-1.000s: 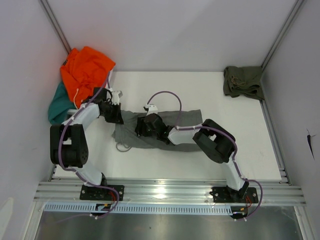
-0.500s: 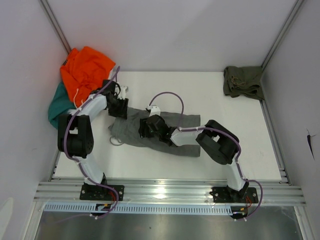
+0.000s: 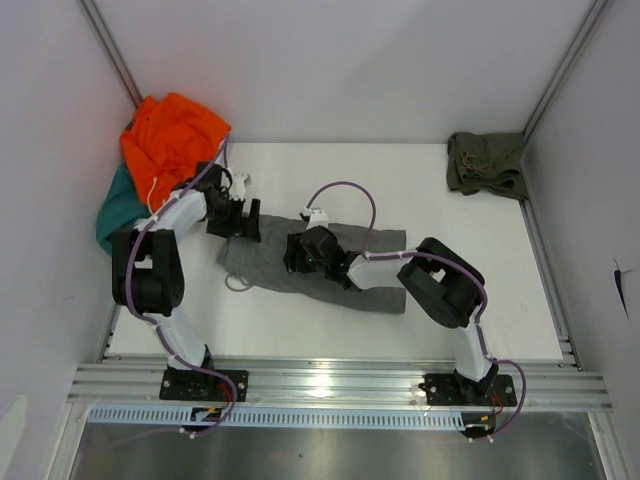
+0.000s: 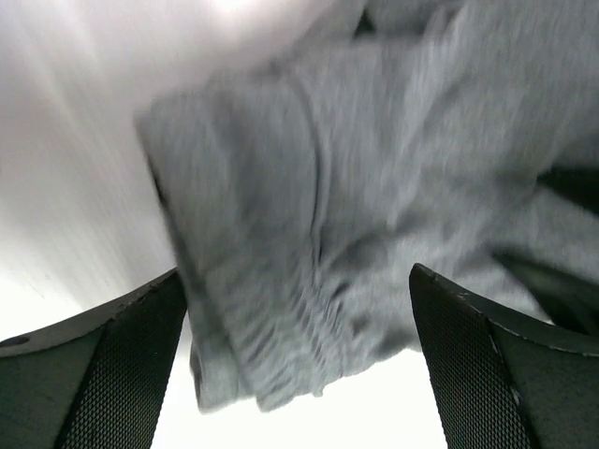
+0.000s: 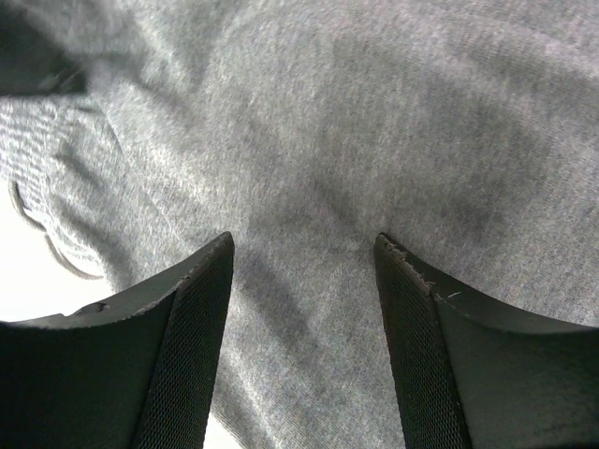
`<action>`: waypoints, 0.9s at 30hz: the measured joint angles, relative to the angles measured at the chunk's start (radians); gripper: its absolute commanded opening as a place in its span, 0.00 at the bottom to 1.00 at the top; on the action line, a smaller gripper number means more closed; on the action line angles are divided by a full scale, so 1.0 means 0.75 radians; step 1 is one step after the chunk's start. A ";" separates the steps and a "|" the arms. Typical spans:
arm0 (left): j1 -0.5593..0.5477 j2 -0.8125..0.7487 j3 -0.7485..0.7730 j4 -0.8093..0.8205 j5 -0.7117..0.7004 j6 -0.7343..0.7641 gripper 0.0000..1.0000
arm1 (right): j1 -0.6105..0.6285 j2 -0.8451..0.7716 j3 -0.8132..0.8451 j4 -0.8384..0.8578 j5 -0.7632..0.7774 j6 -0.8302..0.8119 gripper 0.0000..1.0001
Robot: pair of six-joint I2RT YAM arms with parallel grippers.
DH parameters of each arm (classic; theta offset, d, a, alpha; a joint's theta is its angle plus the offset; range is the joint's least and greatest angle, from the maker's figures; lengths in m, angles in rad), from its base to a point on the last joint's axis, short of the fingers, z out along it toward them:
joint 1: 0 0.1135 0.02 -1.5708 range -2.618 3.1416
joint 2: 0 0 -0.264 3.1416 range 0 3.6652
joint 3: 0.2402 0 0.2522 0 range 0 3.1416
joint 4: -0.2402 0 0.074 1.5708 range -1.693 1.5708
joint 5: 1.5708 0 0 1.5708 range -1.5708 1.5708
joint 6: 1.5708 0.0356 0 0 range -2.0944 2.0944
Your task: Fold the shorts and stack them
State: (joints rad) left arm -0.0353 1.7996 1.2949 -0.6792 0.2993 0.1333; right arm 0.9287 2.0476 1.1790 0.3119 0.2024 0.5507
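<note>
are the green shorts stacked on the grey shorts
No, the green shorts lie bunched in the far right corner, apart from the grey shorts spread in the middle.

blurred grey shorts (image 4: 318,234), crumpled, gathered ribbed edge toward the bottom, lying on a white table (image 4: 75,140), left gripper (image 4: 298,281) spread wide, black mesh-textured fingers (image 4: 103,374) at both lower corners, cloth between them unpinched

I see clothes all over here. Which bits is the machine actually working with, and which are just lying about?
Part of the job:
- grey shorts, spread out in the middle
- olive green shorts, bunched in the far right corner

Just lying about:
- orange garment, heaped at the far left corner
- teal garment, beneath it; whether either is a pair of shorts, I cannot tell
</note>
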 measured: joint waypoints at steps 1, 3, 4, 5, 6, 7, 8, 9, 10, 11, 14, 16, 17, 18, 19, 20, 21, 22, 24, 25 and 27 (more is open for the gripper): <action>0.014 -0.011 -0.015 0.002 0.023 0.002 0.99 | -0.010 0.001 0.000 0.000 -0.005 0.004 0.63; 0.043 -0.031 -0.047 0.006 0.058 0.009 0.99 | -0.031 0.001 -0.003 0.003 -0.011 0.010 0.62; 0.060 -0.043 -0.068 0.010 0.073 0.011 0.99 | -0.044 0.001 -0.006 0.008 -0.012 0.016 0.62; 0.077 -0.055 -0.089 0.014 0.087 0.012 0.99 | -0.055 0.001 -0.012 0.015 -0.011 0.021 0.62; 0.094 -0.066 -0.110 0.016 0.100 0.013 0.99 | -0.067 0.001 -0.018 0.026 -0.011 0.024 0.62; 0.108 -0.074 -0.128 0.015 0.109 0.014 0.99 | -0.075 0.001 -0.023 0.036 -0.011 0.028 0.62; 0.121 -0.080 -0.143 0.017 0.120 0.015 0.99 | -0.081 0.001 -0.027 0.045 -0.011 0.030 0.62; 0.132 -0.085 -0.158 0.022 0.132 0.017 0.99 | -0.085 0.001 -0.030 0.050 -0.011 0.033 0.62; 0.141 -0.088 -0.170 0.024 0.138 0.020 0.99 | -0.087 0.001 -0.032 0.054 -0.011 0.034 0.62; 0.149 -0.088 -0.180 0.027 0.145 0.021 0.99 | -0.086 0.001 -0.034 0.060 -0.011 0.034 0.62; 0.170 -0.088 -0.204 0.041 0.196 0.019 0.99 | -0.085 0.001 -0.043 0.077 -0.010 0.034 0.62; 0.187 -0.087 -0.210 0.054 0.239 0.009 0.99 | -0.084 0.000 -0.046 0.082 -0.008 0.034 0.62; 0.198 -0.085 -0.210 0.065 0.258 0.007 0.99 | -0.083 0.000 -0.046 0.083 -0.006 0.034 0.62; 0.205 -0.085 -0.210 0.073 0.277 0.002 0.99 | -0.083 0.000 -0.048 0.086 -0.005 0.033 0.62; 0.211 -0.083 -0.212 0.088 0.294 -0.006 0.99 | -0.083 0.000 -0.051 0.091 -0.005 0.033 0.62; 0.215 -0.077 -0.213 0.103 0.316 -0.016 0.99 | -0.083 -0.001 -0.054 0.096 -0.005 0.033 0.62; 0.216 -0.069 -0.216 0.114 0.330 -0.025 0.99 | -0.083 -0.002 -0.059 0.102 -0.004 0.033 0.61; 0.216 -0.060 -0.216 0.123 0.343 -0.032 0.99 | -0.083 -0.004 -0.064 0.108 -0.005 0.034 0.62; 0.216 -0.030 -0.216 0.140 0.380 -0.046 0.99 | -0.081 -0.007 -0.073 0.117 -0.004 0.034 0.61; 0.216 -0.013 -0.216 0.143 0.390 -0.057 0.99 | -0.080 -0.008 -0.075 0.119 -0.004 0.033 0.62; 0.222 0.024 -0.215 0.144 0.410 -0.075 0.99 | -0.080 -0.008 -0.076 0.121 -0.002 0.033 0.62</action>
State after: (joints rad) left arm 0.1310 1.8175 1.1336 -0.5713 0.6067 0.0769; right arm 0.8684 2.0415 1.1217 0.4026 0.2008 0.5755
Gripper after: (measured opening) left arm 0.993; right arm 0.617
